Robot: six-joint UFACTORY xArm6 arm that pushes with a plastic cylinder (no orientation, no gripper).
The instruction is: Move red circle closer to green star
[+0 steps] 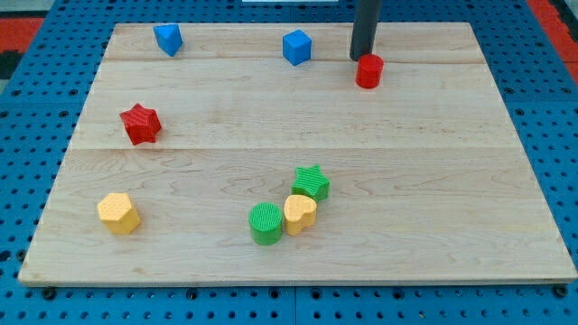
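Note:
The red circle (368, 70) stands on the wooden board near the view's top, right of centre. My tip (360, 59) is at its upper left edge, touching or almost touching it. The green star (311, 182) sits well below, toward the view's bottom centre, touching a yellow heart (299, 214).
A green circle (266, 223) sits left of the yellow heart. A blue cube (296, 47) and a blue block (168, 39) lie along the top. A red star (140, 124) is at the left, a yellow hexagon (118, 213) at the bottom left. The board's (452, 181) edges border blue pegboard.

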